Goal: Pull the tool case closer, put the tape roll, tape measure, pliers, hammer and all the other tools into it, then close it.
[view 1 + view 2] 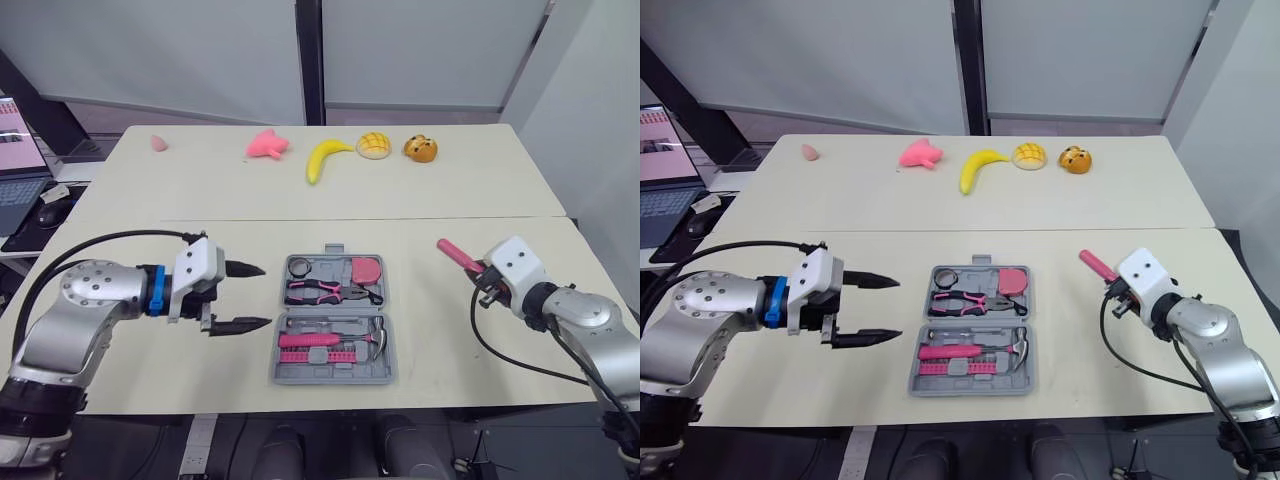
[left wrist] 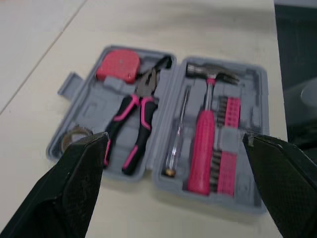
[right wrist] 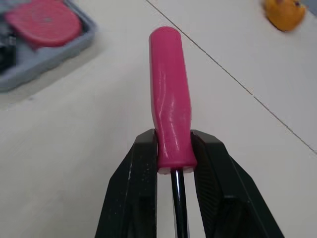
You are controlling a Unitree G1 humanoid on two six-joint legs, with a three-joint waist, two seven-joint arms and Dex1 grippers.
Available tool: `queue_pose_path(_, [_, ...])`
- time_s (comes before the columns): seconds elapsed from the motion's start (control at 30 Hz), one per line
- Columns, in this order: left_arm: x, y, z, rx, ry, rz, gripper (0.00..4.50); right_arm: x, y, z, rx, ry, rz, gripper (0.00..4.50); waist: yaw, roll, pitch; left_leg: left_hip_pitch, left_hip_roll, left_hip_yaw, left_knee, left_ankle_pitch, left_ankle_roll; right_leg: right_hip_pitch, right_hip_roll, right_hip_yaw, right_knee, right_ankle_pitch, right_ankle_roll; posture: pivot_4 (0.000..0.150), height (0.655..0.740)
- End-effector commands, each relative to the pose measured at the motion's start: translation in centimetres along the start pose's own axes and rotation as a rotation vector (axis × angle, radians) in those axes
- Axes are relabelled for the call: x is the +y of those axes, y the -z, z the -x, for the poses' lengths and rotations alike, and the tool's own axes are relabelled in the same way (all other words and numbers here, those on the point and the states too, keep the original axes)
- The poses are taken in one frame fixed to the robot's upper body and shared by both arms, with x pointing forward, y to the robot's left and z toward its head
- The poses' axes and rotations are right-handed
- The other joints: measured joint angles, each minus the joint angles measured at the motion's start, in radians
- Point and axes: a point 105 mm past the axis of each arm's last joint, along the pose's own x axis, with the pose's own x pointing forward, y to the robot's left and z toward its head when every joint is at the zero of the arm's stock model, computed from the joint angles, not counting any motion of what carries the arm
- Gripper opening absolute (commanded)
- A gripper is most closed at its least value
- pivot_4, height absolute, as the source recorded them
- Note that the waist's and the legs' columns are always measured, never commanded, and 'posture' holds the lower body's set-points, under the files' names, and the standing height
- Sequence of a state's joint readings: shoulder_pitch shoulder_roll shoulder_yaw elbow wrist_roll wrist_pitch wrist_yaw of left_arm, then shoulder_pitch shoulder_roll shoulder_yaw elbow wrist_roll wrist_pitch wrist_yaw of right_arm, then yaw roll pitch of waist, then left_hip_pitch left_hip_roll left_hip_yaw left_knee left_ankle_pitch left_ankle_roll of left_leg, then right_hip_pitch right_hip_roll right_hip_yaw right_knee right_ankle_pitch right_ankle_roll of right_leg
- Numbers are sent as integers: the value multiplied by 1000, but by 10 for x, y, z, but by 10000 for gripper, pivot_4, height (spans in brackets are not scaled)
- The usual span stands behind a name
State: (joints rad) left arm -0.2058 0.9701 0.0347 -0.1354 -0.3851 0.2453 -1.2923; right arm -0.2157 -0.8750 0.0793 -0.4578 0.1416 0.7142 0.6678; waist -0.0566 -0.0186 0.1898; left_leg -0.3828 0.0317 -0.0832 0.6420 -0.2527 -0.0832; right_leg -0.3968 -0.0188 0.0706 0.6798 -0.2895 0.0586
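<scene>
The table carries the open tool case near its front edge. The left gripper hovers just left of it, fingers spread wide. Well to the right, the right gripper pinches a pink-handled screwdriver. Inside the case sit the hammer, pliers, tape measure and tape roll.

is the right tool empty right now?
No, the right tool is shut on the pink handle of a screwdriver.

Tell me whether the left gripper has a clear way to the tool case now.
Probably yes: the open left gripper sits just beside the tool case, with only bare table between them.
</scene>
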Motion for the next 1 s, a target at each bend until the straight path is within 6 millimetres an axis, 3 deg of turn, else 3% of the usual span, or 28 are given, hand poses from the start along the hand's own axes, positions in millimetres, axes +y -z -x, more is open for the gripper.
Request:
queue_pose_path(0.03, [-2,-5,11,20,-7,-50,45000,31,-27,7,-2,-206,124,7301,3,0,0,-1,0,0,0,0,0,0,0,0,0,0,0,1500,7255])
queue_pose_path(0.2, [-20,-1,15,51,57,-19,45000,78,-47,4,-19,-411,242,7301,3,-1,0,-4,0,0,0,0,0,-4,0,0,0,0,0,1500,7255])
queue_pose_path(0.57, [-47,24,29,197,141,-37,45000,149,-79,-29,-70,-631,273,7301,0,-2,0,-11,1,-1,1,0,0,-10,0,-2,1,3,-4,1500,7255])
queue_pose_path(0.73, [-54,29,31,246,163,-56,45000,169,-82,-37,-69,-681,282,7301,2,-2,0,-11,1,-1,2,0,0,-10,0,-2,1,3,-4,1500,7255])
queue_pose_path(1.0, [-57,38,32,266,169,-60,45000,183,-82,-56,-56,-692,284,7301,-1,-2,0,-11,1,-2,2,0,0,-10,0,-3,2,3,-5,1500,7255])
